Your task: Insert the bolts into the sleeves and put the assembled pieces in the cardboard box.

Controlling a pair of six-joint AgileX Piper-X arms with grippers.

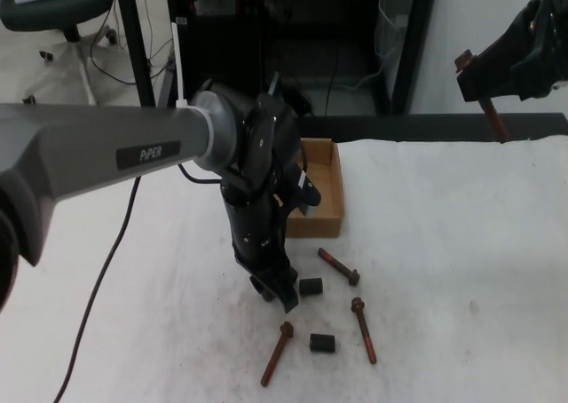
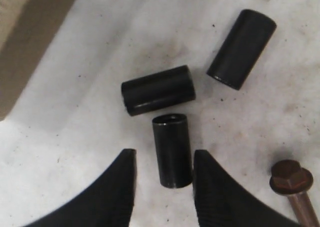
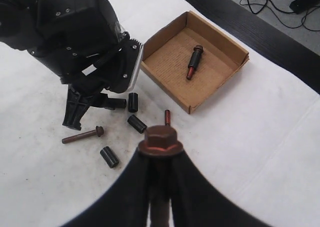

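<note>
On the tabletop (image 1: 461,243), near the cardboard box (image 3: 170,62) | left pincer (image 2: 164,162) low, spread astride a lying sleeve (image 2: 172,147) | right pincer (image 3: 159,172) aloft, pinching a bolt (image 3: 160,142) by its shank | risk: round sleeve may roll or skew on closing, bumping the neighbour sleeve (image 2: 159,89) just beyond | sleeve's long axis follows the finger gap, bore facing away

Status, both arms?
Left gripper open, straddling a sleeve. Right gripper shut on a bolt, aloft. One assembled piece in cardboard box. Second sleeve close off its end.
</note>
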